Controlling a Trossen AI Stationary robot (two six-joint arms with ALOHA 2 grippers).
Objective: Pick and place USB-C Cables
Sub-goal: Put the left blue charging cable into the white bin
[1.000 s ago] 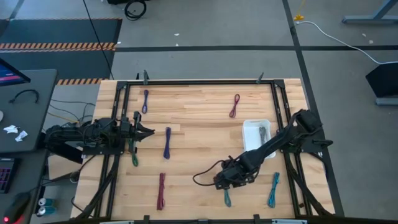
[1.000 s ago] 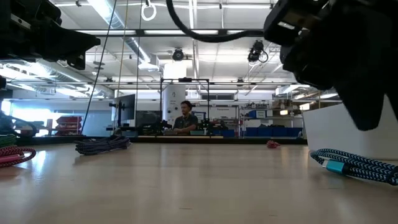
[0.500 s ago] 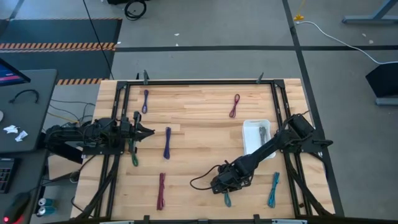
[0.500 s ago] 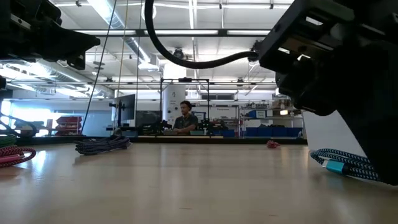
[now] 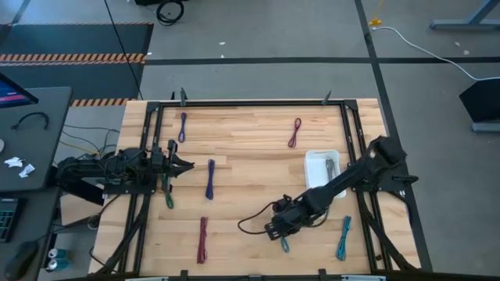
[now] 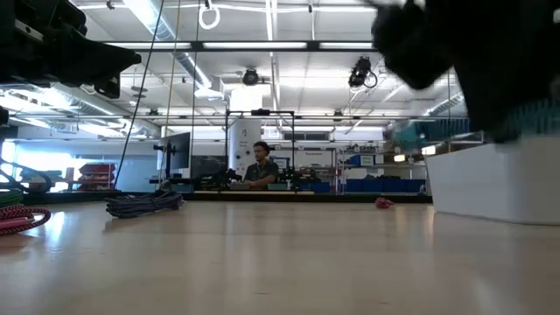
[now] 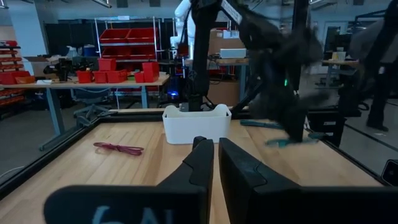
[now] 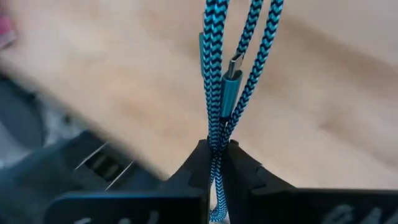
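My right gripper (image 5: 280,231) is shut on a teal-and-black braided USB-C cable (image 8: 217,74) above the table's near right part. In the low view the gripper and cable are a blur high up. My left gripper (image 5: 184,165) waits shut at the table's left, holding nothing. Other folded cables lie flat on the wood: purple ones (image 5: 182,126) (image 5: 209,179), a maroon one (image 5: 294,133), a green one (image 5: 168,197), a magenta one (image 5: 202,239) and a teal one (image 5: 344,237). My right gripper pinches several strands of the folded teal cable (image 8: 214,148) between its two fingers. The fingers lie across the bundle. The strands and a metal-tipped connector (image 8: 227,87) stick out beyond the fingertips. The cable is lifted clear of the table.
A white bin (image 5: 312,173) with a grey cable inside stands right of centre, just beyond my right arm. A black frame (image 5: 250,102) runs around the table. A black cable loops from my right wrist (image 5: 250,225). A person sits far off in the room (image 6: 261,166).
My right gripper dropped onto the teal cable near the table's near edge, shut on it and rose. The cable, which lay on the wood in the low view, is now lifted clear.
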